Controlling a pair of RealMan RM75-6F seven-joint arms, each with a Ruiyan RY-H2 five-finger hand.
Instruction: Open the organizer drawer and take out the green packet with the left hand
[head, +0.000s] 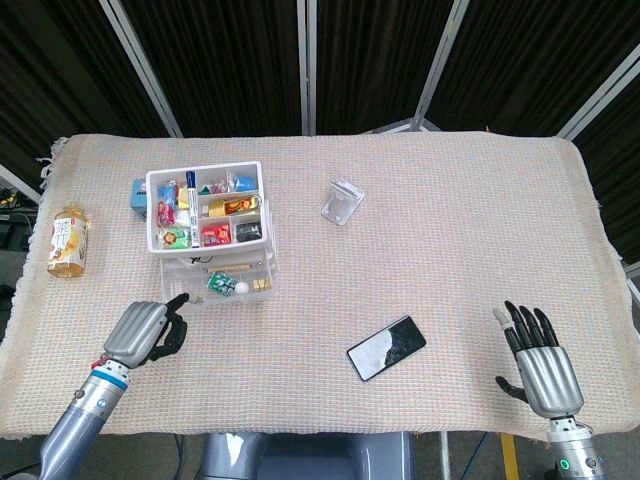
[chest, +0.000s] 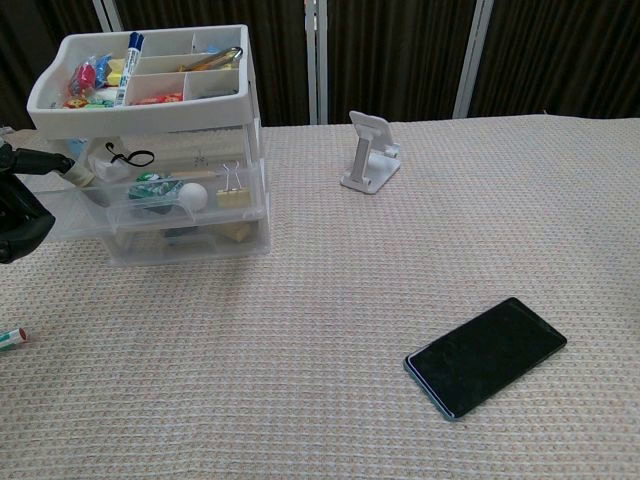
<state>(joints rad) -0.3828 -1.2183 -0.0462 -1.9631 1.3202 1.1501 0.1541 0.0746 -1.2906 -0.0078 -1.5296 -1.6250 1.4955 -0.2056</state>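
Note:
The white organizer (head: 206, 207) (chest: 150, 95) stands at the left of the cloth, its top tray full of small items. Its upper drawer (head: 250, 297) (chest: 215, 213) is slid out toward me. Inside lies the green packet (head: 217, 282) (chest: 152, 184), next to a white ball and a binder clip. My left hand (head: 146, 329) (chest: 20, 215) is at the drawer's left front corner, fingers curled, one finger hooked over the drawer's front wall. My right hand (head: 540, 364) rests at the front right with fingers spread and nothing in it; the chest view does not show it.
A black phone (head: 387, 347) (chest: 486, 355) lies front of centre. A white phone stand (head: 342, 201) (chest: 369, 152) sits right of the organizer. A tea bottle (head: 68, 240) stands at the far left, a blue box (head: 138, 193) behind the organizer.

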